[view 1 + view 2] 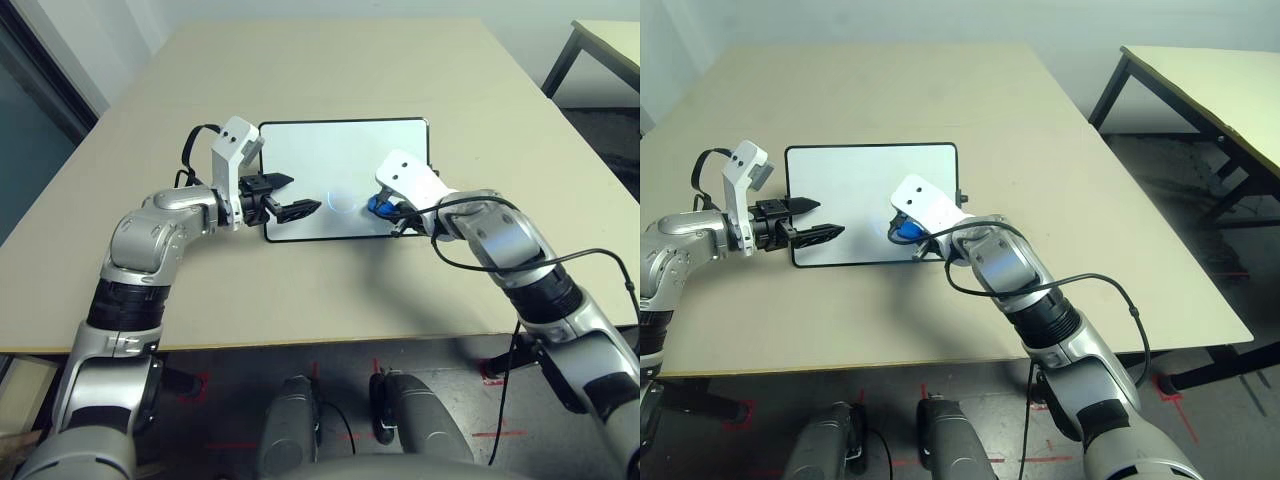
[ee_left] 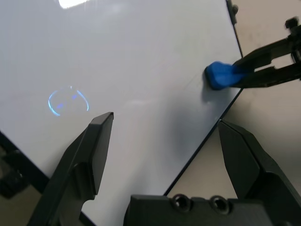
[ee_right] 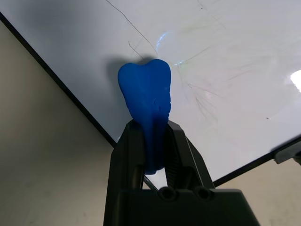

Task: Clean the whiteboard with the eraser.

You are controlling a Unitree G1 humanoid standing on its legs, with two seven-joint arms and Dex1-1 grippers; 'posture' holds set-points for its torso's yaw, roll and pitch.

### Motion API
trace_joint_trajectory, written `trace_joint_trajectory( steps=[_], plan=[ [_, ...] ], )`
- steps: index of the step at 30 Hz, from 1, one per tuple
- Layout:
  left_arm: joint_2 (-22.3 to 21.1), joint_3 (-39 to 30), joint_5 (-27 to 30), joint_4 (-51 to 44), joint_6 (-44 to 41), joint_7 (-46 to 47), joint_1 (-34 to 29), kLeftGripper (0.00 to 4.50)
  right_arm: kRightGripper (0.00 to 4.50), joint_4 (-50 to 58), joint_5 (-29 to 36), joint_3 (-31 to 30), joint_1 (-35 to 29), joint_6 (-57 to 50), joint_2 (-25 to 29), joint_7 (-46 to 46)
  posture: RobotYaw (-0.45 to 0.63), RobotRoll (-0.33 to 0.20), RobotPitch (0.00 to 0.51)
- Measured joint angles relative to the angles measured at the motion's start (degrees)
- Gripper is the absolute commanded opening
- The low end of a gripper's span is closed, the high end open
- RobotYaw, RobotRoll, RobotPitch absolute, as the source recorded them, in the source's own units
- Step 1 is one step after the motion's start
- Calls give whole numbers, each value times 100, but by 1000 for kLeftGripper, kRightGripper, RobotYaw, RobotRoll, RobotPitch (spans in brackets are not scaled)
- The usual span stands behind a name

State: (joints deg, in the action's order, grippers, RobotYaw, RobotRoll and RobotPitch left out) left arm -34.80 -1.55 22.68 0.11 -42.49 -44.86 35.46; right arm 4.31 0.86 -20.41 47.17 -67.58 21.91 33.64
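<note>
The eraser (image 3: 145, 96) is shown clamped at its pinched waist between the two black fingers of the right claw (image 3: 153, 141), its rounded blue head projecting past the fingertips and pressed against, or held just above, the whiteboard (image 1: 330, 150); contact cannot be confirmed. The whiteboard is laid flat on the counter (image 1: 330, 290), directly beneath both claws, the right claw being placed over its near right corner, close to the black frame. The left claw (image 2: 164, 136) is seen released, its fingers spread wide and empty, poised over the near left part of the board; a faint blue ring mark (image 2: 68, 101) lies ahead of it, between the two claws. Fine grey streaks are visible on the surface beyond the eraser. The eraser is judged light and somewhat yielding, so the waist is taken as the proper hold, the narrowing keeping it from sliding out under sideways rubbing. The board is judged thin, stiff and smooth, and liable to slide on the counter when wiped; its frame edge is the sensible place for steadying.
</note>
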Motion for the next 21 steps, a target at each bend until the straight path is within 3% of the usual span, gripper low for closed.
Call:
trace_joint_trajectory(
  steps=[4, 8, 11, 14, 21],
  plan=[
    [421, -639, -104, 417, 1195, 742, 527, 4500, 563, -884, 150, 1390, 1285, 522, -345, -729, -46, 0, 128],
    [465, -1592, -243, 957, 2550, 1723, 920, 4500, 563, -1773, 162, 2656, 2252, 1370, -15, -1629, -50, 0, 118],
    [353, -2103, -441, 1554, 3384, 2328, 886, 4500, 563, -2250, 115, 3083, 1950, 1605, 241, -2038, -48, 0, 115],
    [173, -2472, -567, 2231, 3945, 2692, 638, 4500, 563, -2562, 95, 3170, 1134, 1441, 284, -2235, -43, 0, 113],
    [213, -2399, -624, 2910, 4066, 2605, 11, 4500, 563, -1840, 248, 3189, -20, 541, -116, -2382, -36, 0, 117]
  ],
)
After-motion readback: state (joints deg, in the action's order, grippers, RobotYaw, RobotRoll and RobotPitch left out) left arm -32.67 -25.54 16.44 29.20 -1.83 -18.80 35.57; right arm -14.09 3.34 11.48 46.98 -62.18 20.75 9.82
